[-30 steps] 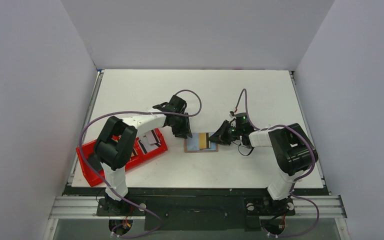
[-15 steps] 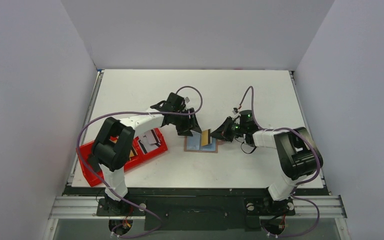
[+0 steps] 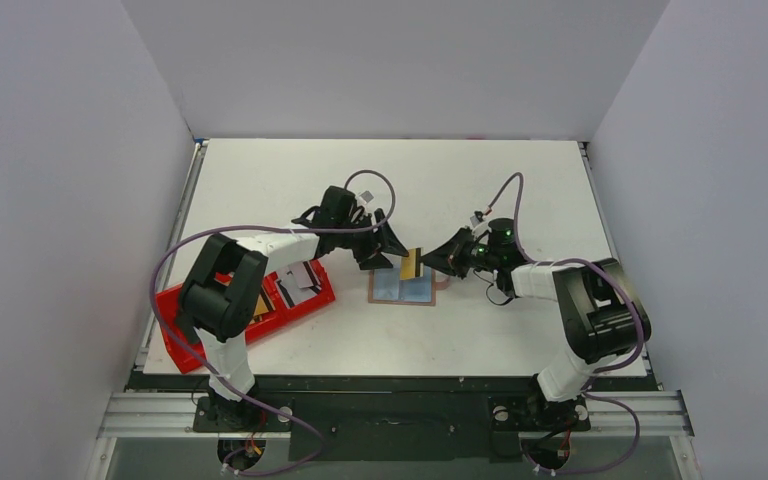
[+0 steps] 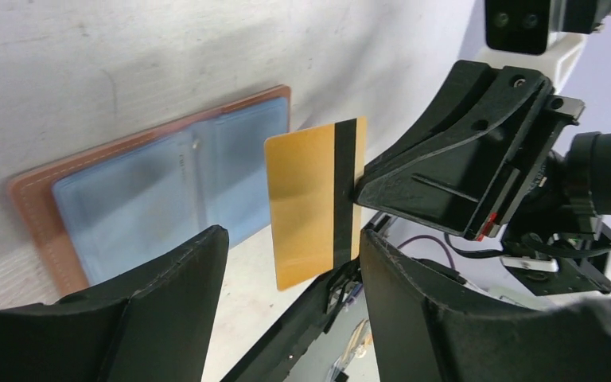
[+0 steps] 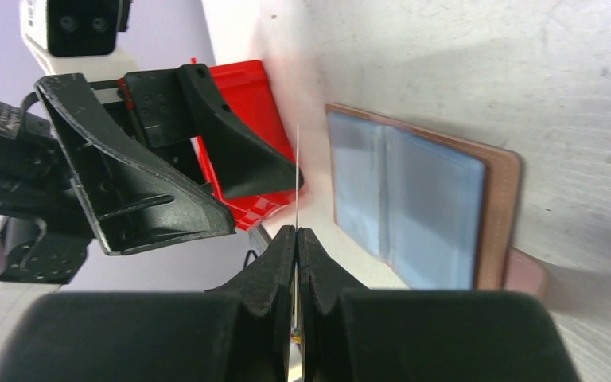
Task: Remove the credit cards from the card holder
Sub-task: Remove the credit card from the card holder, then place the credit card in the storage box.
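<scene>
**Setting up a likely card handover**

Pinching the gold credit card (image 4: 310,203) upright in the fully closed right claw (image 5: 297,235), above the card holder (image 3: 400,288) lying open on the counter (image 3: 460,180) at mid-frame. Holding the left claw (image 3: 394,252) parted and empty, facing the card's free edge, probably readying to receive it.

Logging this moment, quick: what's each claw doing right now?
Left claw: open, holding nothing.
Right claw: shut on the gold card.
</scene>
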`<action>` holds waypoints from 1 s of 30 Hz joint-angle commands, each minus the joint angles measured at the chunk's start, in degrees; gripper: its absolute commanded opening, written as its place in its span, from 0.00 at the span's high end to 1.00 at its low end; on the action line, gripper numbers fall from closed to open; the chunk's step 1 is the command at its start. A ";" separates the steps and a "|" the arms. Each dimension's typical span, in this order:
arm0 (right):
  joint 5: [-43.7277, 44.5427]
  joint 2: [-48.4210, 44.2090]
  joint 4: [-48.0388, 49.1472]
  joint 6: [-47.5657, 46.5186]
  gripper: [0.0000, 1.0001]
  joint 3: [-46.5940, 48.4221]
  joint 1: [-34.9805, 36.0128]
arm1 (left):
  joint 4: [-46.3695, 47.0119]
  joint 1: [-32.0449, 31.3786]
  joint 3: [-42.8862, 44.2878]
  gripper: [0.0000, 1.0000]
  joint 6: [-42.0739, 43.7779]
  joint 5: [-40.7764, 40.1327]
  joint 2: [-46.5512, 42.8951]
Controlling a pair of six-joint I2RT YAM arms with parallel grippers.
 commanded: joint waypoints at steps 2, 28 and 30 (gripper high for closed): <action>-1.97 -3.07 8.65 5.00 1.00 -0.45 -0.32 | 9.67 0.89 -1.16 0.41 -4.43 4.66 -2.63; 0.62 -5.27 -0.75 -1.30 0.72 2.24 1.76 | 20.75 1.02 -4.07 1.00 -13.16 8.49 -3.15; 2.98 -6.64 -7.40 -5.74 0.53 3.87 2.03 | 17.32 1.14 -3.64 1.00 -10.53 7.19 -4.27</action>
